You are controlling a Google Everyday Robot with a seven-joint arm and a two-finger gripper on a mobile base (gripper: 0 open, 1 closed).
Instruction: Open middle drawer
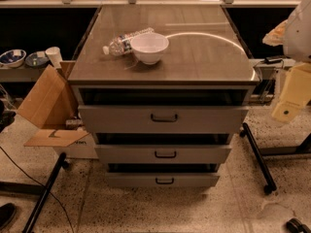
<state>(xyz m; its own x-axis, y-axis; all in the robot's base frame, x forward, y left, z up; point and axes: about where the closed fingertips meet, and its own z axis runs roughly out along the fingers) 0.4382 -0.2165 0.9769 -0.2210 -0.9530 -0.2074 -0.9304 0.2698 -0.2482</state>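
Note:
The grey cabinet [165, 62] stands in the middle with three grey drawer fronts stacked under its top. The middle drawer [121, 154] is the mid-sized front, with a small black bar handle [165, 154]. A dark gap shows above it. The taller top drawer [112, 119] is above it and the slimmer bottom drawer [131, 180] is below. My gripper [291, 98] hangs at the right edge of the view, right of the cabinet at about top-drawer height. It touches none of the drawers.
A white bowl [149, 46] and a lying plastic bottle [124, 41] are on the cabinet top. An open cardboard box [48, 106] sits at the left. Black frame legs on casters stand at the right [257, 159] and left [43, 193].

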